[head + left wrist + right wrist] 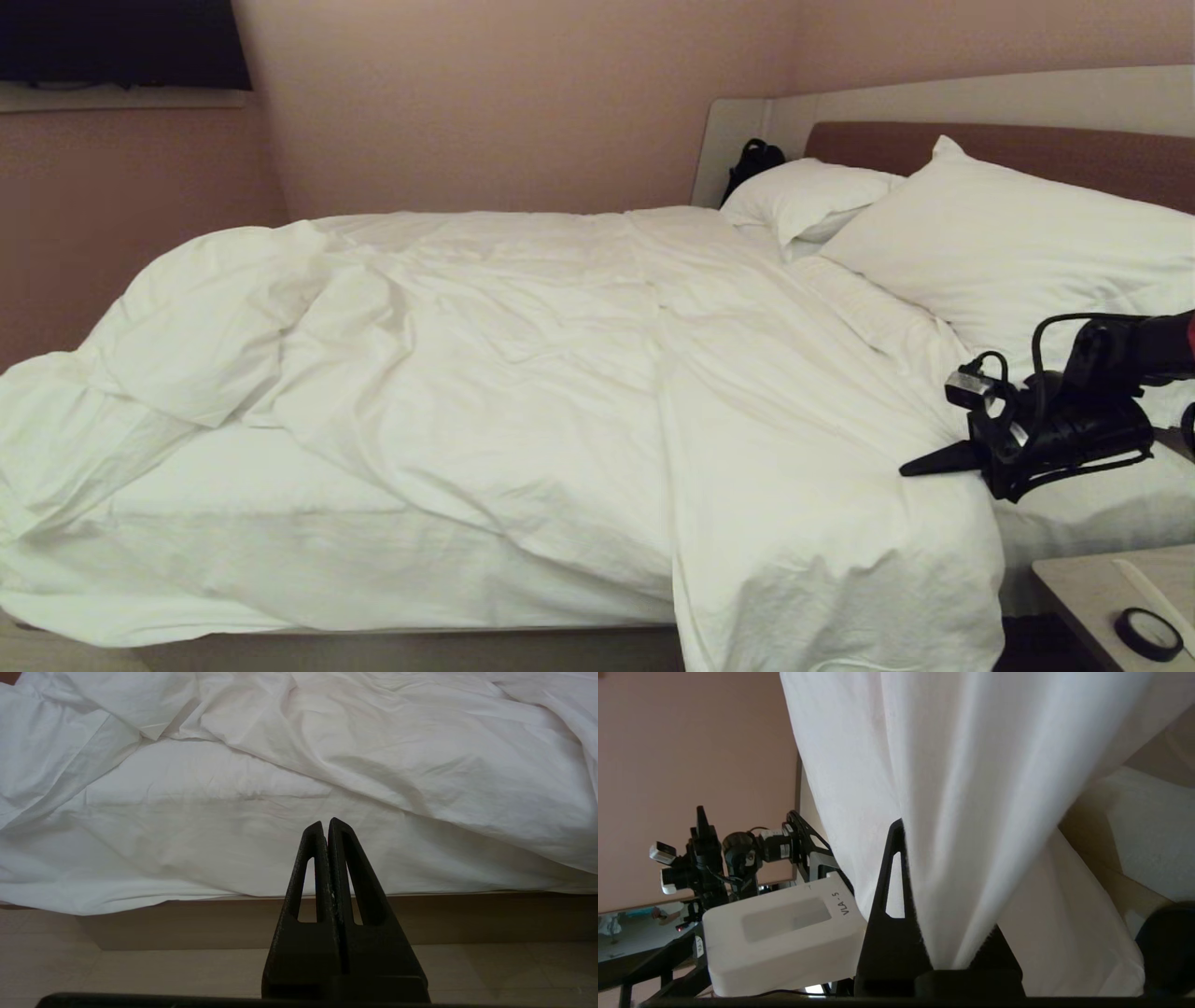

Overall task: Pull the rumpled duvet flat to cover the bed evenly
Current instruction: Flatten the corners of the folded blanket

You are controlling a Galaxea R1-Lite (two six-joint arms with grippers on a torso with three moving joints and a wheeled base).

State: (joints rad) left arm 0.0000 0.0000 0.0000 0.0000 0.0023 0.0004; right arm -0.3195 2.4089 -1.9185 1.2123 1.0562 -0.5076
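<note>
Holding the left tool (325,823) level beside the bed (420,646), well above the floor (140,970), fingers pressed narrow together and gripping nothing. Heaping the duvet (485,373) in thick rumpled folds toward the left end of the mattress, baring a strip of fitted sheet (280,532) along the near edge there. Spreading more smoothly across the middle, then spilling over the near side in a long hanging flap further right. Leaning two white pillows (1018,243) against the brown headboard (1027,149) at the right end. Reaching in from the right with the right tool (920,464), level over the duvet's upper edge just below the pillows, fingers clamping narrow on a fold of the duvet, white cloth running out between them. Carrying a dark roll of tape (1148,635) on the small bench (1083,579) at the lower right.
</note>
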